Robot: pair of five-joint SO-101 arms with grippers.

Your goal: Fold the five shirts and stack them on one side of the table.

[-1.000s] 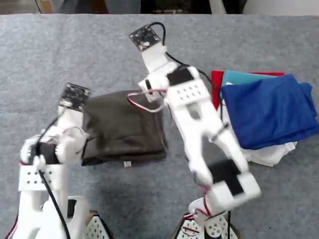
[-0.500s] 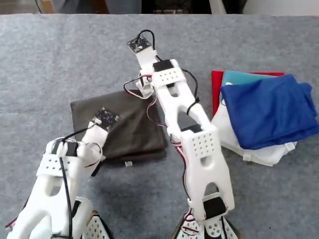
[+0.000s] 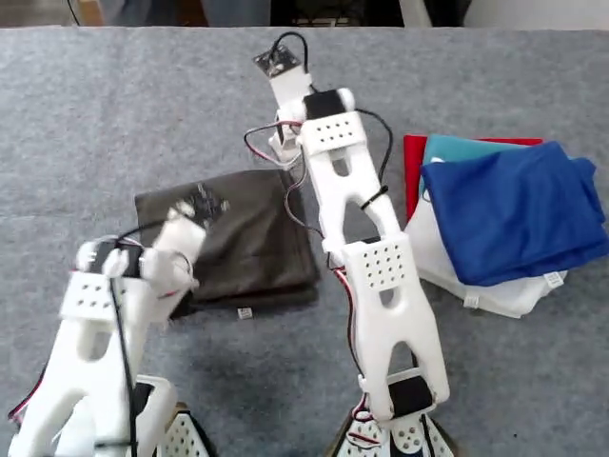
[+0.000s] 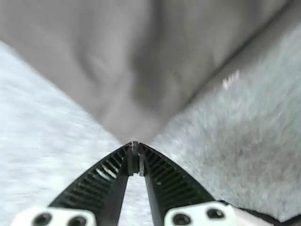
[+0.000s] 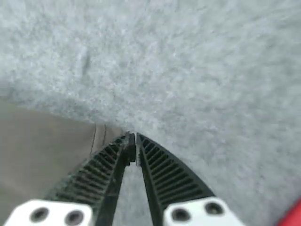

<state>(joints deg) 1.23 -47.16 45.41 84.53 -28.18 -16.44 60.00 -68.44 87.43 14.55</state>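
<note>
**High view.** A dark grey shirt, folded to a rectangle, lies left of centre on the grey felt bench. A small white tag shows at its near edge. Well apart, on the right side, sits the stack. A blue shirt is on top, a teal shirt and a red shirt show as edges on the far side, and a white shirt is at the bottom. With four shirts stacked, the grey one is judged to be the last, awaiting transfer to the right. The left arm stands over the shirt's near left part. The right arm runs along its right edge to the far right corner. Claws at diagonal corners would suit a two-point lift that keeps the fold from opening.

**Left wrist view.** The left claw is clenched, its tips meeting just at the shirt's near left corner. No cloth is seen between them.

**Right wrist view.** The right claw is likewise clenched, its tips beside the hem at the far right corner, with nothing visibly gripped.

**Hidden or uncertain.** The blue shirt covers most of the three beneath it. The arms cover parts of the grey shirt, and their bases are cut off at the near edge. Whether either claw's tips touch the cloth cannot be made out.
</note>
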